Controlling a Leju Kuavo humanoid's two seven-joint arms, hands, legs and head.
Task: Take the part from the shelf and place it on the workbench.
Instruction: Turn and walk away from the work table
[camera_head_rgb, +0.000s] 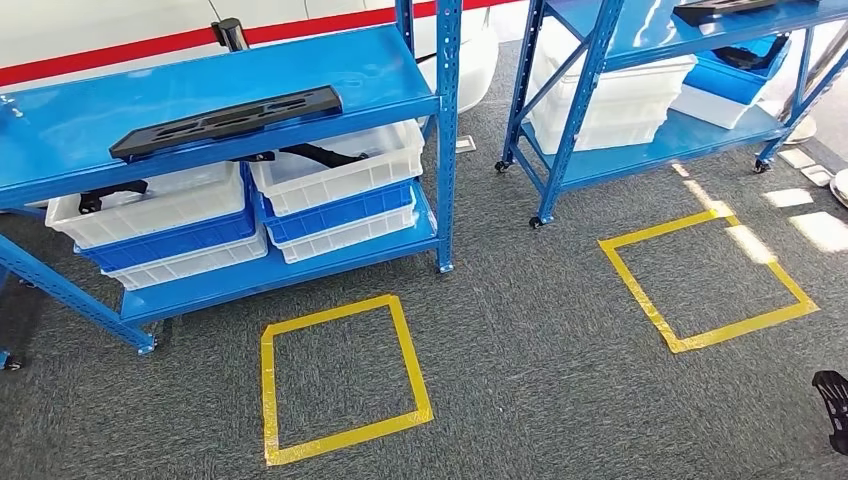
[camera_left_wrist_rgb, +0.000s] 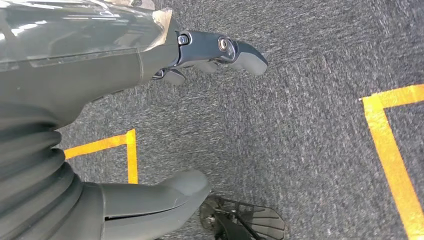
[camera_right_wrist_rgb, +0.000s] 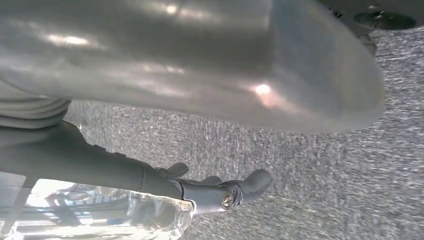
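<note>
On the left, a blue shelf (camera_head_rgb: 60, 120) carries a long black part (camera_head_rgb: 225, 120) flat on its upper deck, above stacked white and blue bins (camera_head_rgb: 340, 195). On the grey carpet in front lies a yellow tape square (camera_head_rgb: 345, 378); a second tape square (camera_head_rgb: 705, 280) lies to the right before another blue shelf (camera_head_rgb: 640, 150). The left hand (camera_left_wrist_rgb: 210, 55) hangs over the carpet, fingers loosely apart, holding nothing. The right hand (camera_right_wrist_rgb: 220, 190) likewise hangs with its fingers loosely apart, well apart from the part
</note>
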